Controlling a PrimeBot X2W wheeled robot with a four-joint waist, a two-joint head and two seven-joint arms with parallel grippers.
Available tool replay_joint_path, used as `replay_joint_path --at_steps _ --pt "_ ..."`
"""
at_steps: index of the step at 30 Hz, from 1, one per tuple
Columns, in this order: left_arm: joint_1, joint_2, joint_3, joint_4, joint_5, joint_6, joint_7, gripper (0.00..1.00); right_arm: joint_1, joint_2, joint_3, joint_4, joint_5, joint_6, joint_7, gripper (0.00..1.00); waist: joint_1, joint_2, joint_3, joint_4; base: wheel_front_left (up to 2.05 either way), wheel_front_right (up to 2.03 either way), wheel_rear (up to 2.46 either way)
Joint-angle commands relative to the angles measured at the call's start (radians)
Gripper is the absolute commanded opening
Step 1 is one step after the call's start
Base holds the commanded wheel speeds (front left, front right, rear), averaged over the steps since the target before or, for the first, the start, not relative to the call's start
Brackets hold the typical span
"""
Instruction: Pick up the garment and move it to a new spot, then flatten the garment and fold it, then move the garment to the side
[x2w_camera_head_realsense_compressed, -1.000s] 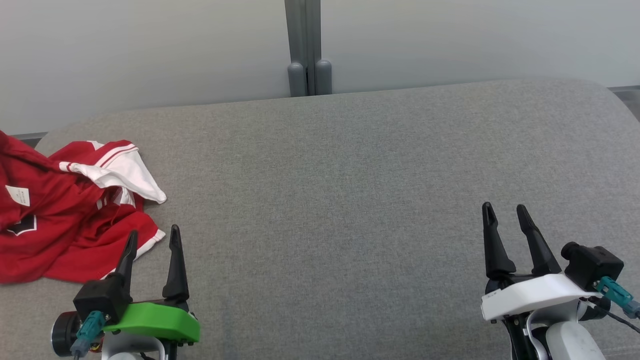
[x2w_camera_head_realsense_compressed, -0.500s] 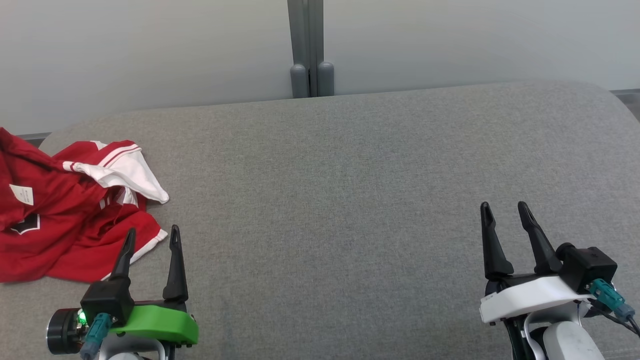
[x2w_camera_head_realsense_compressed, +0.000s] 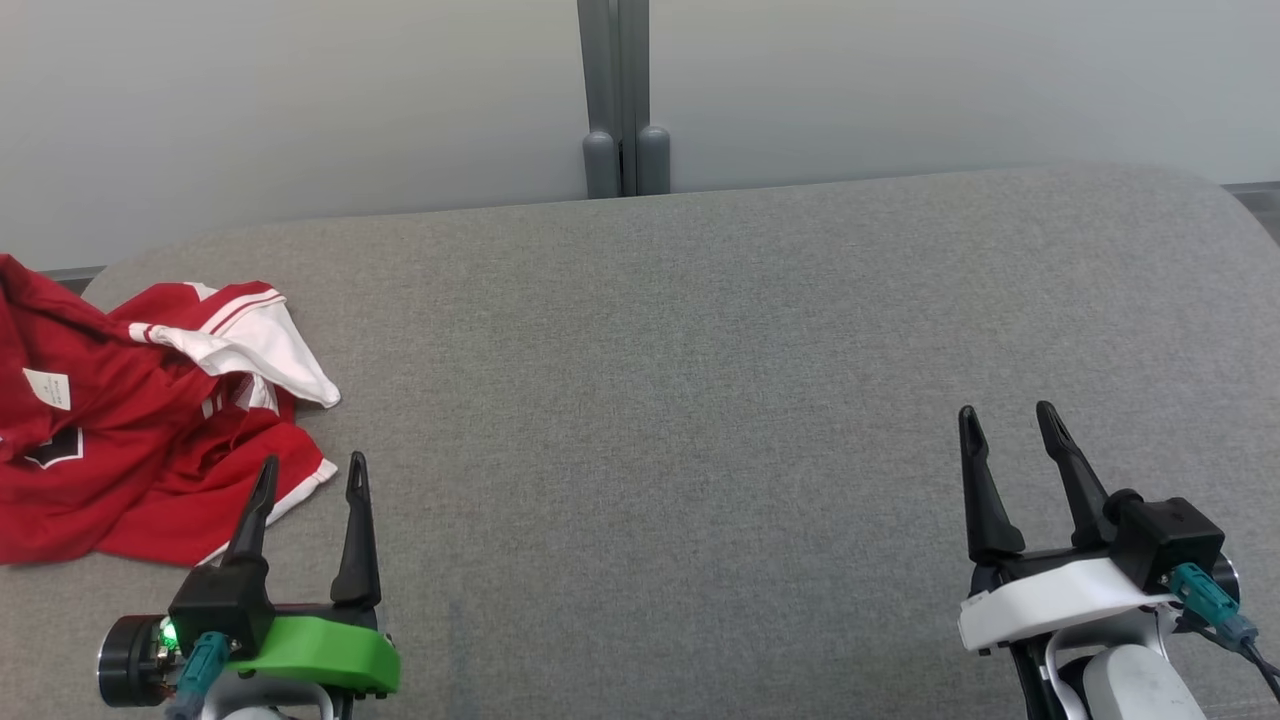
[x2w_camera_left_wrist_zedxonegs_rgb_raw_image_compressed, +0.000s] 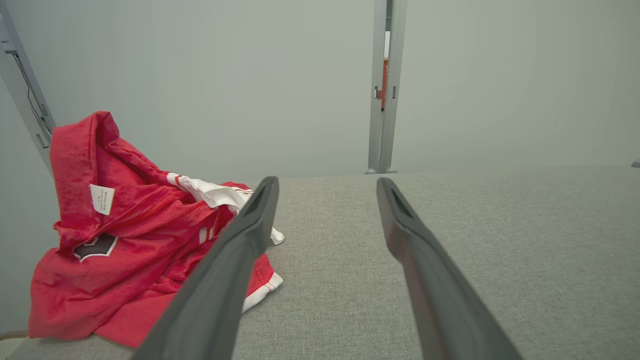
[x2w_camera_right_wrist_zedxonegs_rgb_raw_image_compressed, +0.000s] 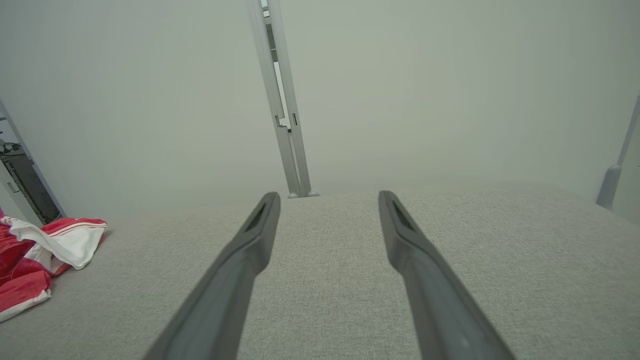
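The garment (x2w_camera_head_realsense_compressed: 120, 440) is a crumpled red shirt with white striped trim and a white label, heaped at the left end of the grey cushioned surface (x2w_camera_head_realsense_compressed: 700, 380). The left wrist view shows the garment (x2w_camera_left_wrist_zedxonegs_rgb_raw_image_compressed: 125, 250) bunched up on its left side, and it lies at the far left of the right wrist view (x2w_camera_right_wrist_zedxonegs_rgb_raw_image_compressed: 35, 260). My left gripper (x2w_camera_head_realsense_compressed: 312, 475) stands open just near of the garment's lower corner, its fingers apart and empty. My right gripper (x2w_camera_head_realsense_compressed: 1005, 420) stands open and empty far to the right.
A pale wall runs behind the surface, with a grey vertical post (x2w_camera_head_realsense_compressed: 622, 100) at its middle. The surface's rounded corners fall away at the far left and far right. A second grey post (x2w_camera_right_wrist_zedxonegs_rgb_raw_image_compressed: 617, 165) stands off to the right.
The picture has shifted slightly, so the camera has moved. Both grippers sit at about the same height as a second ago. The garment lies as before.
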Motion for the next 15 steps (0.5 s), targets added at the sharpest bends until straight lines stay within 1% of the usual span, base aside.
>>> replay_joint_path --at_steps 1,7,15 --pt "0.010 -0.003 0.003 0.003 -0.016 -0.006 -0.001 1.00 0.012 -0.005 -0.003 0.005 0.006 0.000 -0.003 1.00 0.0000 0.0000 -0.001 0.000 0.00 0.00 0.00" --pt "0.011 -0.005 0.003 0.010 -0.040 -0.010 -0.001 1.00 0.012 -0.005 -0.005 0.018 0.036 0.000 -0.003 1.00 0.0000 0.0000 -0.001 0.001 0.00 0.00 0.00" --pt "0.012 -0.004 0.006 0.019 -0.046 -0.006 -0.001 1.00 0.007 -0.005 -0.004 0.031 0.050 0.000 -0.003 1.00 0.0000 0.0000 0.001 0.002 0.00 0.00 0.00"
